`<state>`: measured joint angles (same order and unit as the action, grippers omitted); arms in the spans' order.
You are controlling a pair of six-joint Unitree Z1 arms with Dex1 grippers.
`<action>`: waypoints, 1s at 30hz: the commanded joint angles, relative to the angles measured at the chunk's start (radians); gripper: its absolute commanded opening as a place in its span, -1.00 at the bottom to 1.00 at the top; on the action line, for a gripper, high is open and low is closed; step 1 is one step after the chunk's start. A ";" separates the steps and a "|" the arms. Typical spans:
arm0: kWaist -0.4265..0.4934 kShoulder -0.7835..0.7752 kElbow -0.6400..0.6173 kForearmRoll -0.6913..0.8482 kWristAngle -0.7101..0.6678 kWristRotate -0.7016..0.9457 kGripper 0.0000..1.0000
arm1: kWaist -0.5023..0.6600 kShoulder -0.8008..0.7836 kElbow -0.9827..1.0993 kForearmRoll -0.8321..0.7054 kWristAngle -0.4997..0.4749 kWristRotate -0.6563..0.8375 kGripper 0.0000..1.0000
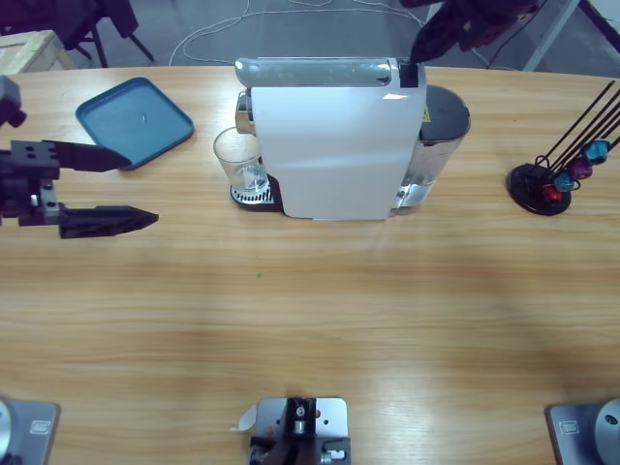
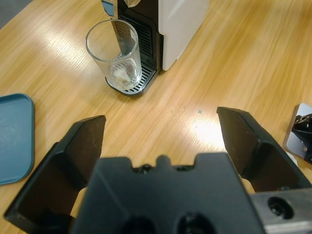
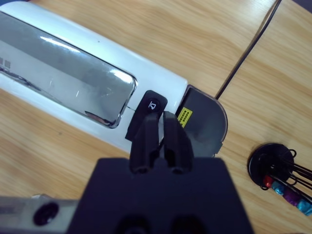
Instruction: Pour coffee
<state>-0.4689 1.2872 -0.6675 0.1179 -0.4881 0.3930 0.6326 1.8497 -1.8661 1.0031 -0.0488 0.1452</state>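
**Clerk:** Item one, largest first: the wooden table (image 1: pixel 320 310), long, carrying everything listed below.

**Checker:** Next in size?

**Clerk:** The coffee machine (image 1: pixel 334 140), white body with a chrome lid along its top, standing at the far middle of the table. A dark water tank (image 1: pixel 441 121) is fixed to its right end. A black button (image 3: pixel 152 106) sits on the top at the right end of the chrome lid.

**Checker:** Containers and contents?

**Clerk:** One clear glass (image 1: pixel 239 160), upright on the machine's drip grate at the machine's left end, under the spout. No coffee shows in it; only a pale glint at the bottom. One blue tray (image 1: pixel 136 121), far left, lying flat, nothing on it. One black capsule stand (image 1: pixel 542 189), far right, with red, blue and purple capsules hung low on its wires.

**Checker:** The arms?

**Clerk:** The left gripper (image 1: pixel 126 186) hangs at the left edge, jaws spread wide, nothing between them, pointed toward the glass and well apart from it. One jaw lies over the near corner of the blue tray in the high view.

**Checker:** And the other?

**Clerk:** The right gripper (image 3: pixel 161 124) comes in from the far right corner, jaws pressed together, holding nothing, tips just at the black button.
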 commanded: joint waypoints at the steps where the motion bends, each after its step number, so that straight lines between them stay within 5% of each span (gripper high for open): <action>1: -0.008 0.016 0.036 -0.014 0.016 -0.013 1.00 | 0.013 -0.044 -0.102 0.047 -0.008 -0.030 1.00; 30: -0.020 0.018 0.046 -0.014 0.021 -0.040 1.00 | 0.027 -0.121 -0.108 0.118 0.027 0.007 1.00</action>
<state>-0.4761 1.2872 -0.6593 0.1179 -0.4880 0.3761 0.6490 1.7802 -1.9894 1.0850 -0.0166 0.1538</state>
